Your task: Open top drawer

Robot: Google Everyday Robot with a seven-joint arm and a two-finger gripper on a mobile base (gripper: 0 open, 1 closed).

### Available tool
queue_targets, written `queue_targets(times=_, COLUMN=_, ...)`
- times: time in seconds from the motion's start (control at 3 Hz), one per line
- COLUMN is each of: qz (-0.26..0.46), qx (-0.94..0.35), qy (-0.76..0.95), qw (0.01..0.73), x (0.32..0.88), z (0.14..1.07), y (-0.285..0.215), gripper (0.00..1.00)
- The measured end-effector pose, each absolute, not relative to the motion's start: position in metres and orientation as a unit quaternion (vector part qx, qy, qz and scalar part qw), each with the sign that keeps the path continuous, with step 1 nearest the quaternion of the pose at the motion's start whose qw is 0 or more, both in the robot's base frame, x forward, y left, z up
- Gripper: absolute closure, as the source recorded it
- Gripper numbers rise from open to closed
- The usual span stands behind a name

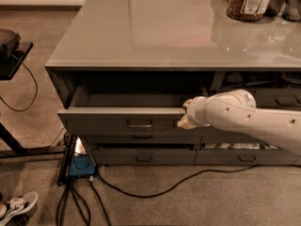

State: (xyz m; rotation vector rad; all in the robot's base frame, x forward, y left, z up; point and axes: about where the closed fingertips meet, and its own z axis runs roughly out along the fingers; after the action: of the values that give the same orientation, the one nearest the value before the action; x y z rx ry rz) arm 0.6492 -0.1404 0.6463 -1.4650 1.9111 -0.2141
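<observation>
- The hand [185, 120] sits at the right end of the top drawer's [117, 121] front, just below the worktop [164, 32] edge. Whether it is clamped on the front, I cannot tell.
- The front runs left to right, so the pull looks to be straight out from under the worktop.
- The drawer is dark grey and partly out, with a small centre handle [139, 124].

Top drawer [101, 122] stands partway out under the grey countertop [155, 27]. My gripper [185, 119] is at the front panel's right end; centre handle [139, 124] sits left of it, apart.
</observation>
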Motion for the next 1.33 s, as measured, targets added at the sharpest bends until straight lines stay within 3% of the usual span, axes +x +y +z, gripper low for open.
queue_targets(times=1.0, qz=-0.084, qx=-0.564, qy=0.742, qw=0.353, x=0.6522, z=0.6500, y=-0.1419, gripper=0.34)
queue_targets(times=1.33, qz=-0.088, qx=-0.572, qy=0.746, qw=0.330, x=0.6470, z=0.6443, y=-0.1406, gripper=0.38)
